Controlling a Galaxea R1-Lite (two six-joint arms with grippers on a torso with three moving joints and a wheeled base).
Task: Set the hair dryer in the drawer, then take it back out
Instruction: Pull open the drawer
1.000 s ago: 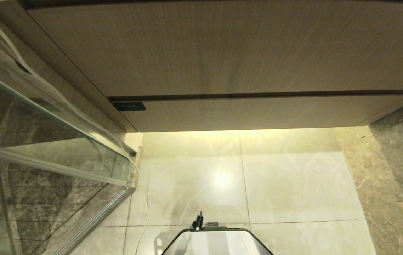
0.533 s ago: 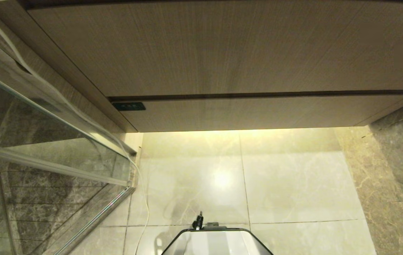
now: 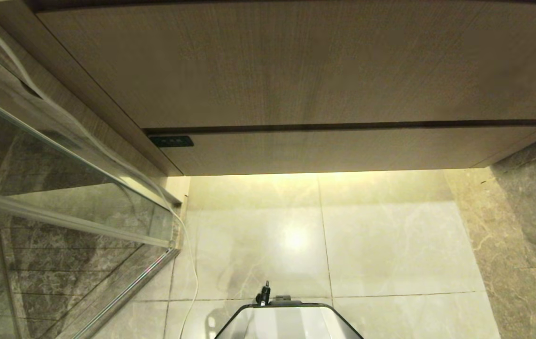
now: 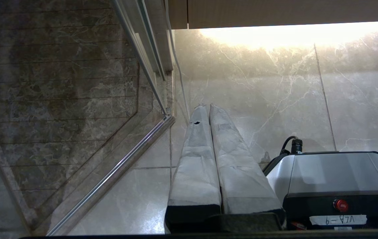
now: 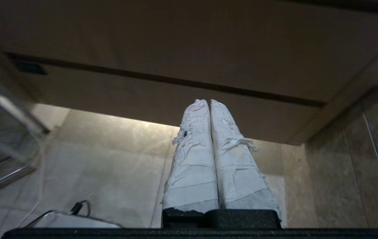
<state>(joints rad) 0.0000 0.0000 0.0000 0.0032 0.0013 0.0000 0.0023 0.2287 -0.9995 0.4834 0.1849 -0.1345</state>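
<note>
In the head view, going left to right, a glass shower door [image 3: 60,188] stands at 9 o'clock, with one thin white cable [image 3: 195,278] hanging down by its edge. Next comes the wood cabinet. The drawer [image 3: 343,149] is one wide, low strip of light wood at 12 o'clock, pushed all the way in. Its long side runs left to right, and its front faces the robot. One small dark label [image 3: 171,141] sits on its left corner. Above it, with a thin dark gap between them, is one taller wood panel [image 3: 296,66]. A yellow light glows under the drawer onto the pale floor tiles [image 3: 390,235]. The robot's grey base [image 3: 289,322] shows at 6 o'clock. A darker stone wall [image 3: 531,212] is at 3 o'clock.

The hair dryer cannot be seen in any view.

There are two claws. The left claw [image 4: 206,108] has its two taped fingers pressed together, closed on nothing. It points down at the floor tiles [image 4: 275,99], between the shower door frame [image 4: 116,172] and the robot's base [image 4: 335,179].

The right claw [image 5: 206,102] is closed too, two white-wrapped fingers tight together and holding nothing. It points at the drawer front [image 5: 149,99], but is not touching it. The dark label [image 5: 29,68] is off at its 10 o'clock.
</note>
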